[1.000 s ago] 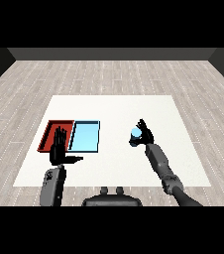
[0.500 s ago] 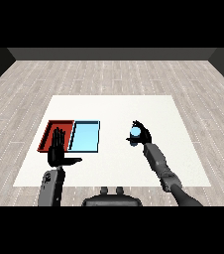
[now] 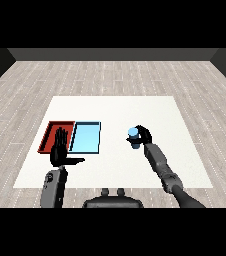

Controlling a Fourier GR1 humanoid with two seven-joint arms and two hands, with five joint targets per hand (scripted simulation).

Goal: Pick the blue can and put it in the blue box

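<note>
A wide white rectangular table (image 3: 115, 107) lies on a floor of pale grey wooden planks (image 3: 115, 75), with dark walls behind it. On the left part of the table two shallow rectangular trays lie side by side with their long edges touching: a red tray (image 3: 50, 132) on the outside and a light blue tray (image 3: 86, 137) towards the middle. The robot's right hand (image 3: 144, 136), black at the end of a grey forearm (image 3: 160, 162) that comes in from the lower right, has its fingers and thumb curled round a small blue cylindrical can (image 3: 133, 135). The can stands roughly upright in that grip, its paler round top showing above the fingers, and it sits right of the table's centre, well apart from the light blue tray and to the right of it. Whether the can's base touches the table or is raised above it cannot be told from this view. The robot's left hand (image 3: 61, 151) is on the other side, its fingers straight and pointing away from the robot, its thumb stretched out to the right; it holds nothing. Its fingertips overlap the far part of the red tray in this view, just beside the line where the two trays meet.
</note>
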